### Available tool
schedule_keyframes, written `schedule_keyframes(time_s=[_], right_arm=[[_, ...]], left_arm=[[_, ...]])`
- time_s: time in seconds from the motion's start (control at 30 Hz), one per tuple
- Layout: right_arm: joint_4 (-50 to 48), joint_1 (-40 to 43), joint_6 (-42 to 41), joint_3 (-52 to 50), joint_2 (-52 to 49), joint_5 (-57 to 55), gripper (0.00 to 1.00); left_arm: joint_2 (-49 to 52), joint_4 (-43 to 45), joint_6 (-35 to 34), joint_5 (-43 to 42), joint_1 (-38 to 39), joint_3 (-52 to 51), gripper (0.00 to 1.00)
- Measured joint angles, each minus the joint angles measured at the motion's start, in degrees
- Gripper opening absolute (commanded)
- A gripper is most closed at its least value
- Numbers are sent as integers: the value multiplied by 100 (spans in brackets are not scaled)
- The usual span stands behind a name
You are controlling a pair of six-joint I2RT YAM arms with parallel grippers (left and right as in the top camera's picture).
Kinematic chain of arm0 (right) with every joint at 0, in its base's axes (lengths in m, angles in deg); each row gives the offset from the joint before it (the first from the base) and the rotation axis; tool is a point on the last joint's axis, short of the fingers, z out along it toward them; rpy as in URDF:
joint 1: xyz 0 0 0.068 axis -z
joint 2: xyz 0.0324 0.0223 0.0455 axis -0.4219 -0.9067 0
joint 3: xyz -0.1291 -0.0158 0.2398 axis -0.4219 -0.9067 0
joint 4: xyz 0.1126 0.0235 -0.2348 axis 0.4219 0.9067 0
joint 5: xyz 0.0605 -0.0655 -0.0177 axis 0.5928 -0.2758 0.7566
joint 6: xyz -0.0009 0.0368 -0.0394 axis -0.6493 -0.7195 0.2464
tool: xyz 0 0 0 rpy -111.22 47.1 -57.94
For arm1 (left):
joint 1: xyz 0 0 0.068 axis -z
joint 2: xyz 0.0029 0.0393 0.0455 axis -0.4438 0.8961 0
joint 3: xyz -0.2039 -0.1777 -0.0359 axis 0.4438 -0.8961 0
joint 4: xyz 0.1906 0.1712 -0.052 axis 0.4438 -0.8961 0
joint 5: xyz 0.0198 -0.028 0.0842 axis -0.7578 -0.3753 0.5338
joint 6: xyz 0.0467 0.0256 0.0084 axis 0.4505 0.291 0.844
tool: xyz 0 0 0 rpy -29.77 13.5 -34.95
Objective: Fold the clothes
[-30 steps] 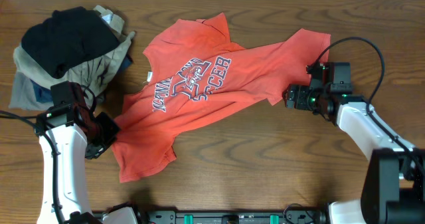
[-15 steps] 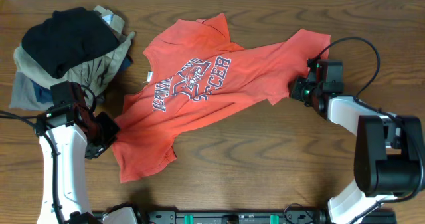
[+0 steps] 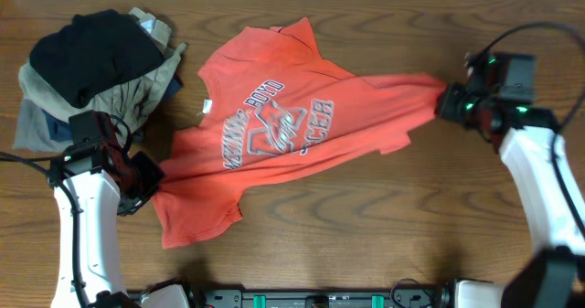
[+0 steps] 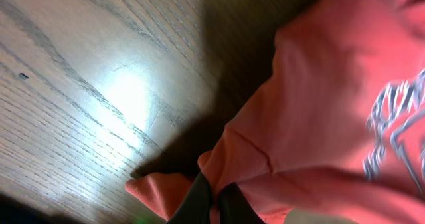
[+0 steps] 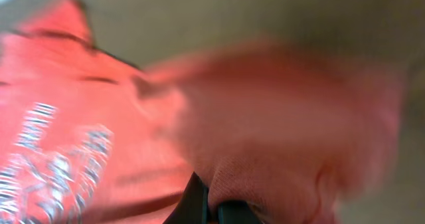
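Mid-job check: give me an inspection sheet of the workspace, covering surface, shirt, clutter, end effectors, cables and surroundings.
Surface: wooden table, bare wood showing around the shirt.
Job's things: red-orange T-shirt, print up, pulled taut between both arms, not yet folded.
Clutter: pile of clothes, black on top, at the far left.
Grippers: left end effector shut on the shirt's left edge; right end effector shut on its bunched right end.
Cables: thin black cable arcing over the right arm.
Surroundings: nothing seen.
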Motion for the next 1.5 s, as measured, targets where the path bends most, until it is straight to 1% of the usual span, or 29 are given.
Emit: schedule_keyframes(time_s=[0.1,0.2,0.27,0.43,0.5,0.53,0.57,0.6,0.67,0.73,0.77,0.8,0.83,0.9,0.93,1.0,1.07,1.3,1.43,1.5], right_arm=[[-96,11,280,247,243,9,1],[-415,11,461,271,157,15,1],[-761,9,529,271,-96,37,6],[-1996,9,636,269,-1045,31,17],[-2529,9,603,267,-1373,-4,19],[-2723,9,577,267,-1491,-31,23],[-2876,9,527,267,-1552,-50,34],[-2981,9,463,267,-1587,-63,40],[-3104,9,420,269,-1600,-103,41],[-2922,9,400,275,-1576,-103,41],[-2662,9,378,284,-1569,-105,40],[-2293,9,348,295,-1567,-98,38],[-1908,9,343,295,-1567,-96,34],[-1091,9,372,278,-1574,-101,34],[-693,9,391,269,-1585,-90,39],[-267,9,470,264,-1624,-94,46],[35,7,610,256,-1722,-101,48],[85,-57,758,234,-2455,-109,50],[-133,-249,782,240,-2684,-111,51],[-264,-361,778,249,-2741,-131,50]], left_arm=[[0,0,0,2,0,0,6],[0,0,0,2,0,0,6],[0,2,0,0,0,0,6],[-2,0,-2,2,-2,0,6],[0,4,0,2,-2,0,6],[0,4,-2,2,0,0,6],[-2,4,0,4,-2,0,6],[0,4,0,4,-2,0,7],[0,2,-2,2,0,0,6],[0,2,-2,2,0,0,6],[-2,2,0,2,0,0,6],[0,0,-2,0,0,0,6],[0,0,0,2,0,0,6],[0,0,0,2,0,0,6],[0,7,0,4,-2,0,6],[0,11,-2,2,-2,0,6],[-2,24,-2,4,0,0,6],[0,42,-2,4,0,0,6],[0,50,-2,4,0,0,6],[0,52,0,4,-2,0,6]])
